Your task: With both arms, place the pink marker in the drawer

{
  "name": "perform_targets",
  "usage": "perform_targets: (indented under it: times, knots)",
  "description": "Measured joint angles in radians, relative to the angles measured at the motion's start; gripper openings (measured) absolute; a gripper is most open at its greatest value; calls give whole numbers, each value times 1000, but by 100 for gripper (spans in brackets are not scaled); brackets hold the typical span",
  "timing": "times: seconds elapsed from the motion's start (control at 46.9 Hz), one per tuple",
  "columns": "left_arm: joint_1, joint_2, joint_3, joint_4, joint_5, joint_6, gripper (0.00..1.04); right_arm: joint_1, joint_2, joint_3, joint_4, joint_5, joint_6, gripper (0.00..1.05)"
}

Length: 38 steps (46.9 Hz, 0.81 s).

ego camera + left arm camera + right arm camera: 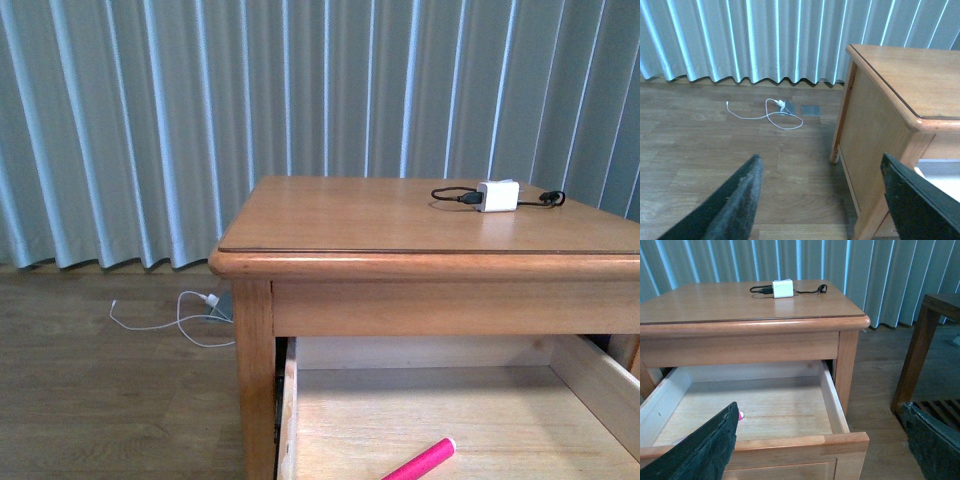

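Plainly the pink marker (420, 460) lies loose in the drawer (790, 442), near the right gripper (819, 410), fingers spread.

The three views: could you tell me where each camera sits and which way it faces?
Front view: on the body, facing the nightstand, curtain and open drawer holding the marker; no arm shows.
Left wrist view: on the left arm, facing the floor, a white cable and the nightstand's side; jaws apart.
Right wrist view: on the right arm, facing into the drawer; jaws apart.
Shared: front and right wrist both show the charger and marker.
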Motion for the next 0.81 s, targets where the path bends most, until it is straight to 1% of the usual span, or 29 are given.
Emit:
perform_targets:
  times: [0.192, 0.256, 0.298, 0.32, 0.362, 0.81]
  knots:
    - [-34, -75, -92, 6, -32, 6, 33, 0, 0, 0, 0, 0, 0, 96]
    - [-79, -102, -115, 6, -104, 7, 22, 0, 0, 0, 0, 0, 0, 96]
    - [-101, -121, -130, 5, -114, 7, 15, 0, 0, 0, 0, 0, 0, 96]
    - [-113, -135, -140, 4, -115, 7, 10, 0, 0, 0, 0, 0, 0, 96]
    - [-121, -152, -153, 1, -113, 6, 4, 0, 0, 0, 0, 0, 0, 96]
    - [-123, -327, -242, -86, -121, 10, 4, 0, 0, 0, 0, 0, 0, 96]
